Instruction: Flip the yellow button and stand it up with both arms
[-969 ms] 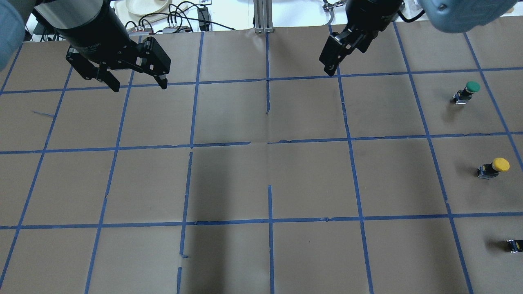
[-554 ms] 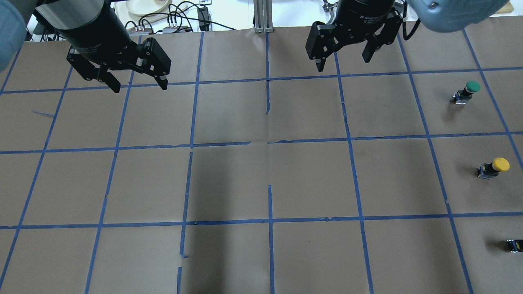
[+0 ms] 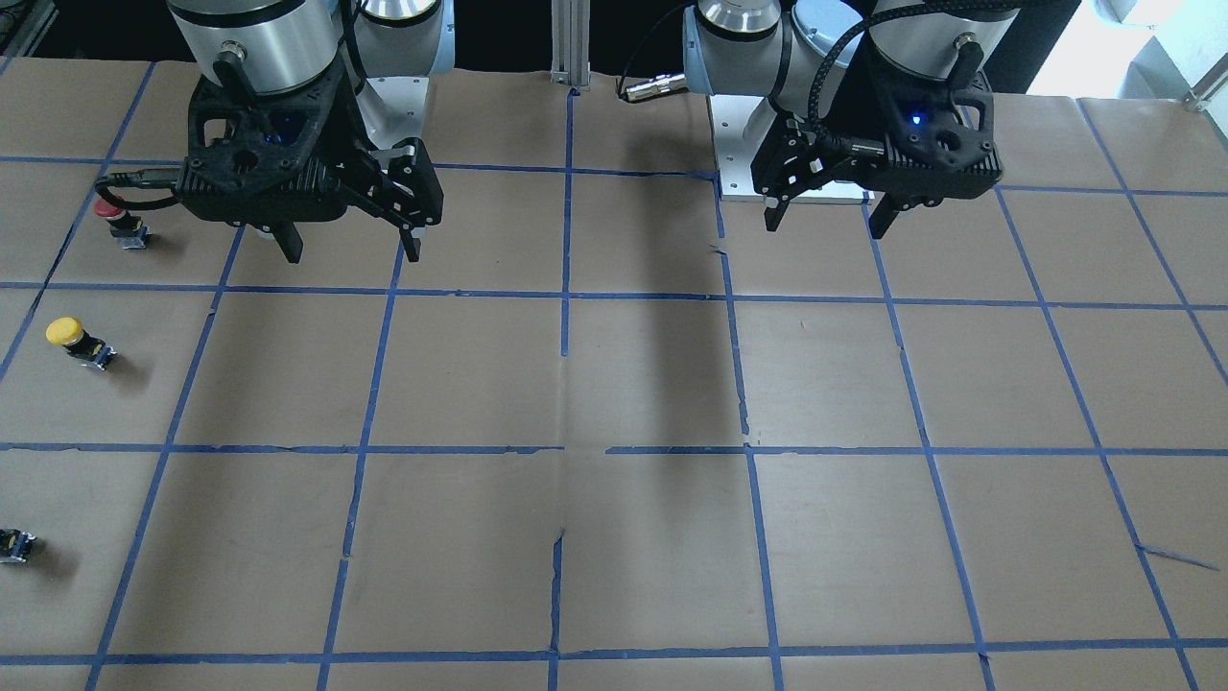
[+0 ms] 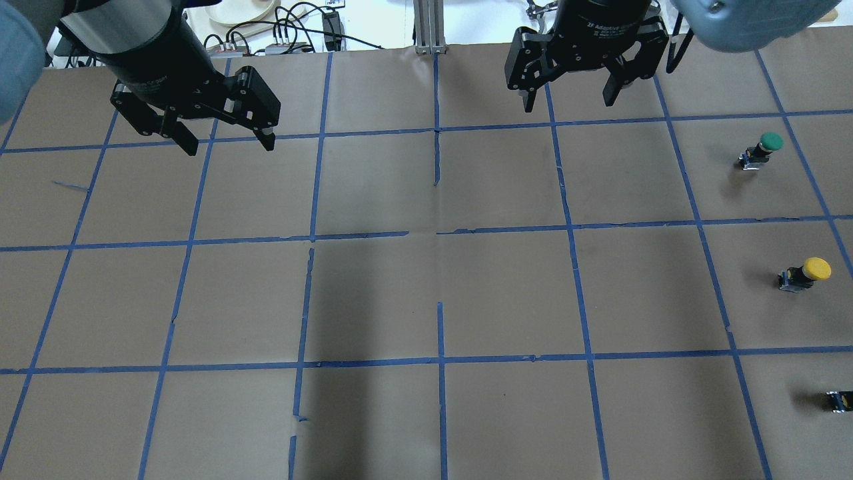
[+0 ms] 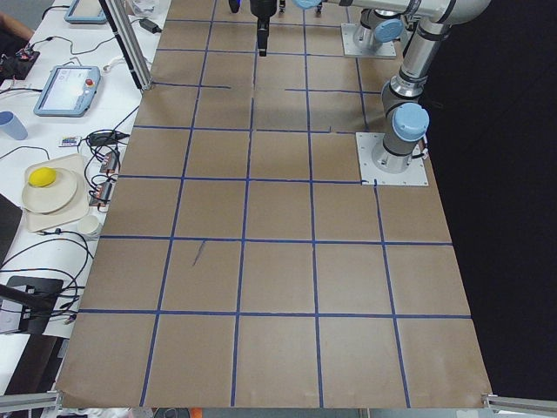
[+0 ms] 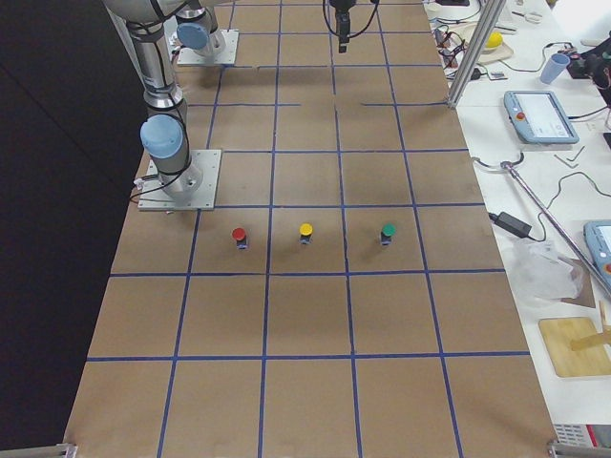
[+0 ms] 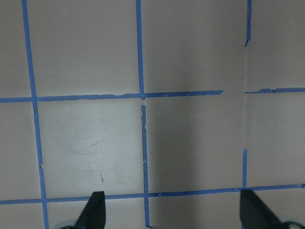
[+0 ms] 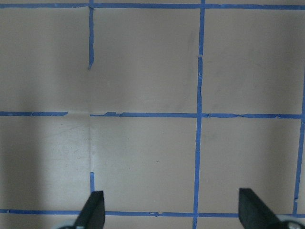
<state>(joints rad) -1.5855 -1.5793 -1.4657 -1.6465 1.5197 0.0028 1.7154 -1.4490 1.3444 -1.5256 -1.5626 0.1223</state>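
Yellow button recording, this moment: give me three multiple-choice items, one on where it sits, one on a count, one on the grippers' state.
1. Where is the yellow button?
A) between the red button and the green button
B) at the centre of the grid
C) on the robot's left side

2. How many capped buttons are in that row?
A) two
B) three
C) five

3. How are the left gripper and the right gripper?
A) both shut on a button
B) both open and empty
C) one open, one shut

Answers:
1 A: the exterior right view shows it mid-row.
2 B: red, yellow and green caps.
3 B: each wrist view shows spread fingers with only the table between them.
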